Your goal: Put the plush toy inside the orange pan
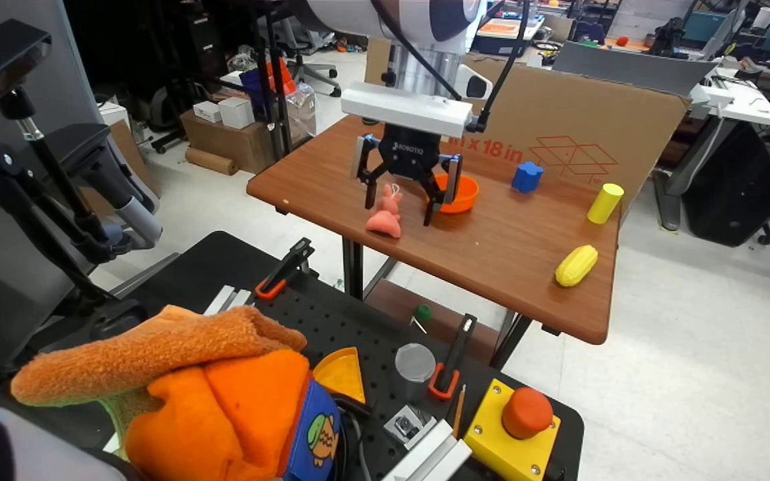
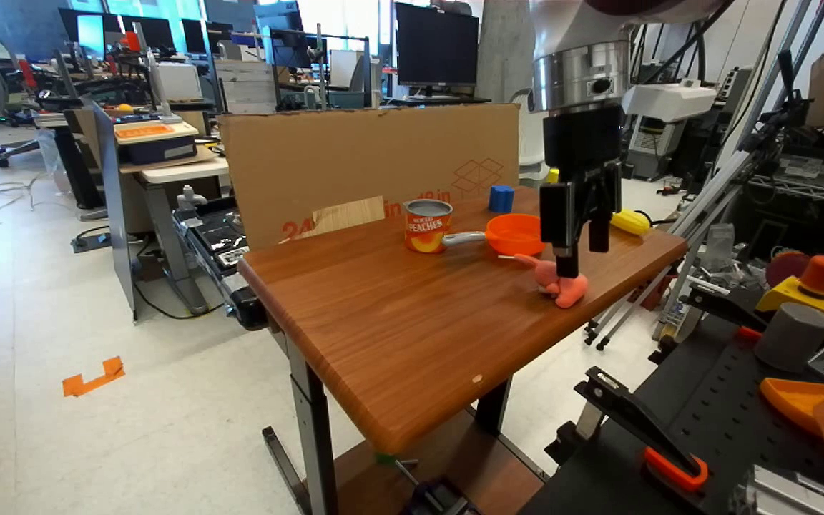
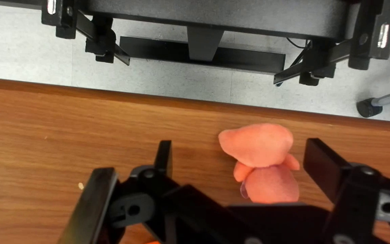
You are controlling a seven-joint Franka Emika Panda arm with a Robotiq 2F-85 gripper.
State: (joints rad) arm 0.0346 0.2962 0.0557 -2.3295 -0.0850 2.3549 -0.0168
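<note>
From the left in an exterior view, the rounded salmon-pink plush toy (image 1: 386, 220) lies on the brown wood-grain bench (image 1: 512, 250), near its edge. The black two-fingered claw (image 1: 399, 208) stands wide around or just above it, holding nothing; further right sits the shallow, round, bright-orange pan (image 1: 467, 194). The toy is off-centre between the fingers, so a lopsided closing might twist it or shove it off the edge. Writing: "ROBOTIQ" on the claw, then "18 in" in red on the tan cardboard panel (image 1: 579, 110); in an exterior view, "PEACHES" on the red-and-orange can (image 2: 426, 230).
</note>
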